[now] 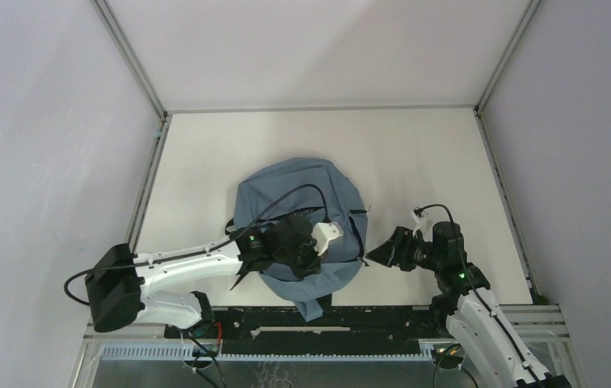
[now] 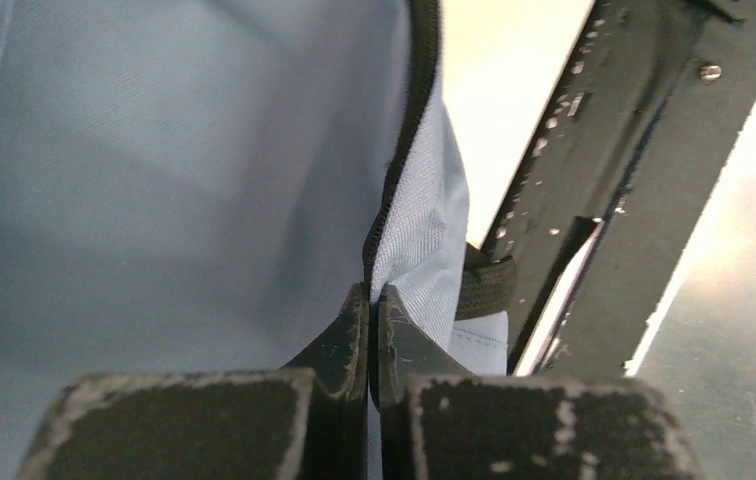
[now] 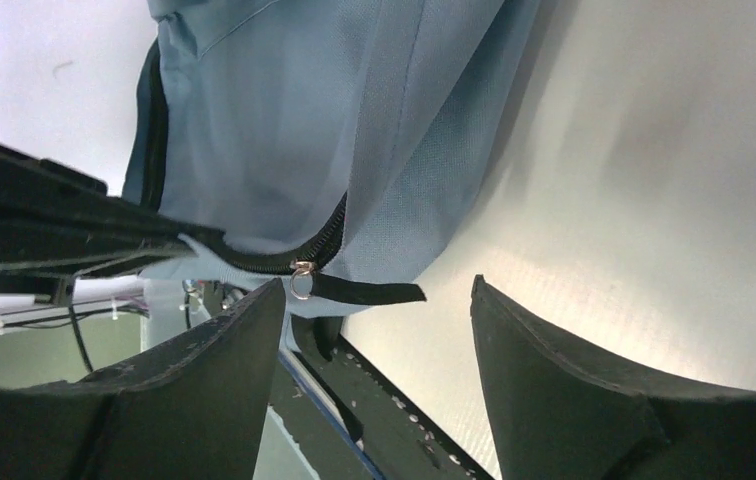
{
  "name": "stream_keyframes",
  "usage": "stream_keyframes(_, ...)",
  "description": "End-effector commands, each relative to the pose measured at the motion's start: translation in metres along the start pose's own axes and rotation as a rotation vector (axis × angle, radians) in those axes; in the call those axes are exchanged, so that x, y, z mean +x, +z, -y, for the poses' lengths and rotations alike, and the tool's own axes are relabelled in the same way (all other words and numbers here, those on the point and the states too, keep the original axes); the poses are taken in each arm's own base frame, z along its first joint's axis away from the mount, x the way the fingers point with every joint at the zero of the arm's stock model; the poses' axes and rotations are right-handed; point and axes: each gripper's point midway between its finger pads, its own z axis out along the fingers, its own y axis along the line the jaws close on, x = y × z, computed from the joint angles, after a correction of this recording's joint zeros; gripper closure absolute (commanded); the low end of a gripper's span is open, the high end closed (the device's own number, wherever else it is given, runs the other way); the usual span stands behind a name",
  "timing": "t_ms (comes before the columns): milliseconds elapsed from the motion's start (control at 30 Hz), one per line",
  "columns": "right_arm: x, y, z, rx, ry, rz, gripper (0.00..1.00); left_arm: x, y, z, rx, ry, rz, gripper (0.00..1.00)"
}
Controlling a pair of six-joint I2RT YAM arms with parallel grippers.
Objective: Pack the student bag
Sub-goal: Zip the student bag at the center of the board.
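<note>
The student bag [image 1: 296,190], a dusty blue-grey backpack, lies in the middle of the table with its near end at the table's front edge. My left gripper [image 1: 310,263] rests on the bag's near part and is shut on the bag's fabric beside the black zip [image 2: 394,190], as the left wrist view [image 2: 372,300] shows. My right gripper [image 1: 375,255] is open and empty just right of the bag. In the right wrist view [image 3: 374,290] a metal zip slider [image 3: 302,275] with a black pull tab [image 3: 369,291] hangs just ahead of its fingers.
A black metal rail [image 1: 383,311] runs along the table's front edge, close under the bag's near end; it also shows in the left wrist view [image 2: 604,170]. Grey walls enclose the table on three sides. A black strap [image 2: 484,285] pokes out beside the pinched fabric.
</note>
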Motion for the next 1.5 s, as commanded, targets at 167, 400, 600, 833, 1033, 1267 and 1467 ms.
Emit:
stream_keyframes(167,0.003,0.016,-0.036,-0.144,-0.128,-0.070,0.24,0.016,-0.022,-0.029,-0.093,-0.067,0.022,1.00)
stream_keyframes(400,0.000,0.019,-0.035,-0.094,-0.289,0.004,0.22,0.013,-0.033,-0.035,-0.121,-0.071,0.056,1.00)
stream_keyframes(600,-0.001,0.024,-0.037,-0.002,-0.455,0.062,0.21,0.009,-0.037,-0.032,-0.096,-0.081,0.077,1.00)
stream_keyframes(833,-0.002,0.035,-0.052,0.055,-0.635,0.065,0.21,0.008,-0.035,-0.029,-0.075,-0.083,0.071,1.00)
stream_keyframes(1033,0.001,0.050,-0.054,0.092,-0.673,-0.005,0.49,0.010,-0.035,-0.028,-0.072,-0.093,0.069,1.00)
stream_keyframes(1267,-0.022,0.032,-0.044,0.199,-0.650,0.094,1.00,0.023,-0.040,-0.025,-0.064,-0.115,0.046,1.00)
stream_keyframes(1467,-0.042,0.018,-0.051,0.198,-0.603,0.120,1.00,0.036,-0.044,-0.020,-0.041,-0.107,0.035,1.00)
